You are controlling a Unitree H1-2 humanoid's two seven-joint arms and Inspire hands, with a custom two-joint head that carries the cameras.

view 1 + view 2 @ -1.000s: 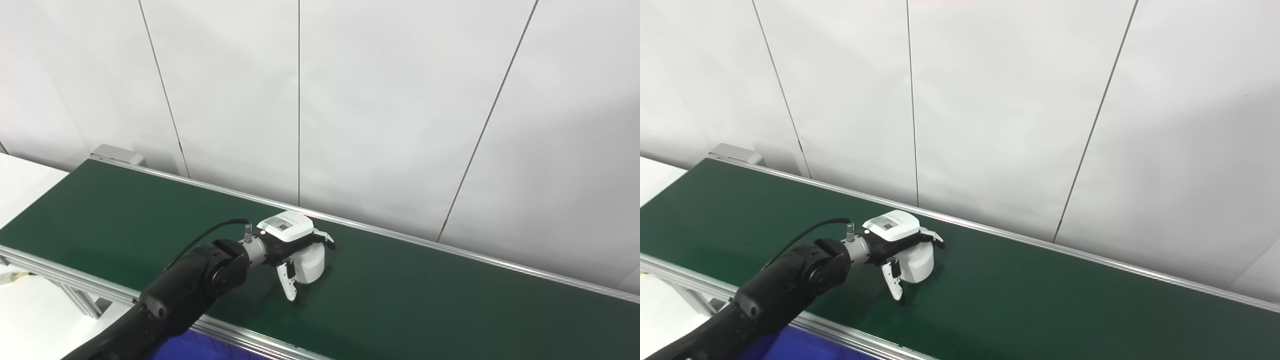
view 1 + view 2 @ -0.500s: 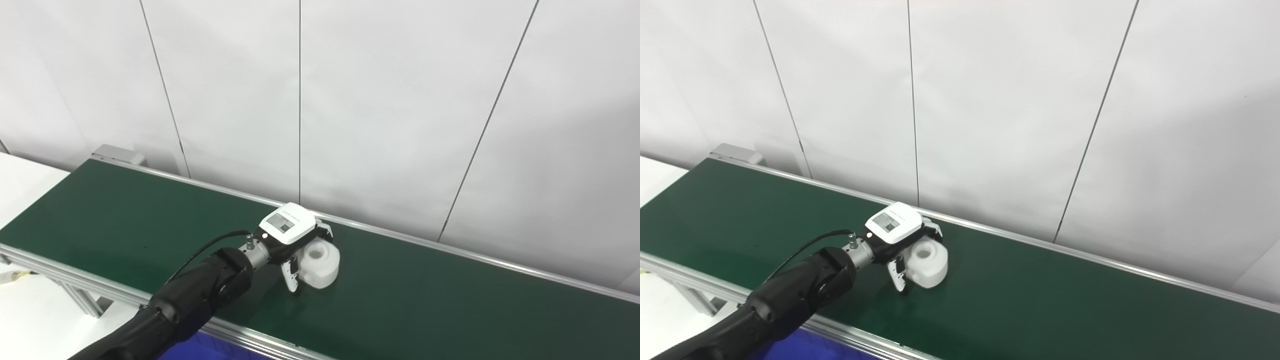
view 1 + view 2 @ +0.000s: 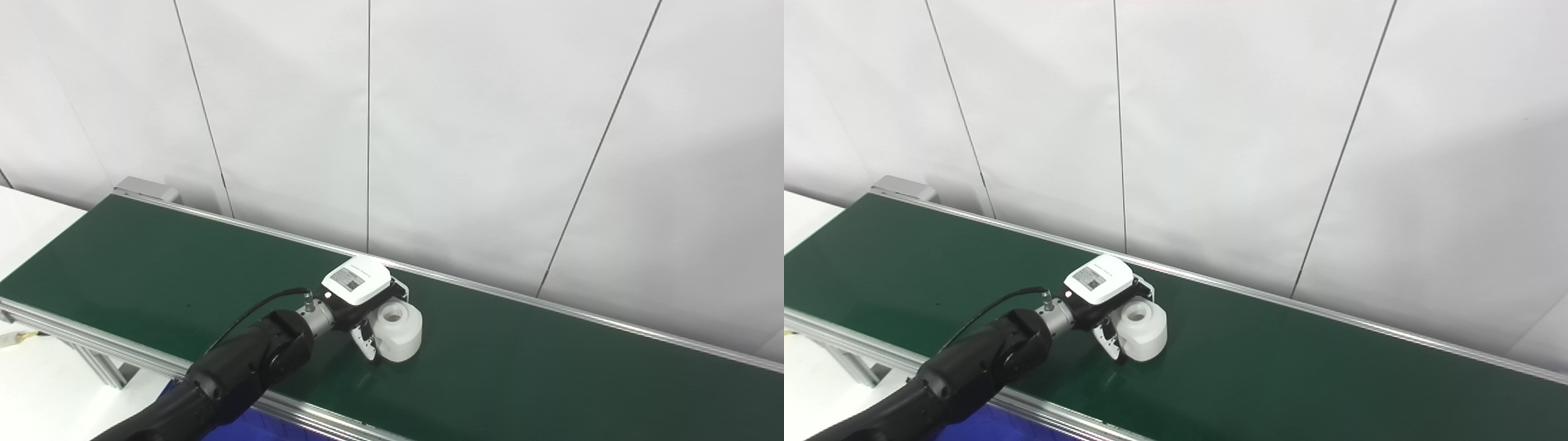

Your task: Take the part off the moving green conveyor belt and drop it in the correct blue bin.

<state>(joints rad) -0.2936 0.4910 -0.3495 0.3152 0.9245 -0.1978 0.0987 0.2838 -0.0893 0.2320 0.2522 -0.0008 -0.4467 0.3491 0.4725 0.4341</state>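
Observation:
A white cylindrical part (image 3: 399, 331) with a hole in its top stands on the green conveyor belt (image 3: 551, 373), near the middle. My left hand (image 3: 361, 291) reaches in from the bottom left. It is closed around the part, thumb on the near side and fingers behind it, and its white back plate faces up. The part also shows in the right eye view (image 3: 1144, 327). I cannot tell whether the part's base touches the belt. A strip of a blue bin (image 3: 263, 429) shows below the belt's front rail. My right hand is out of view.
The belt runs from upper left to lower right, with aluminium rails along the front (image 3: 73, 340) and the back (image 3: 551, 309). A white panelled wall stands close behind it. A white surface (image 3: 24, 220) lies at the far left.
My left hand and the part have shifted right along the belt. The hand has rolled back, so the part's top and hole now show beside the palm.

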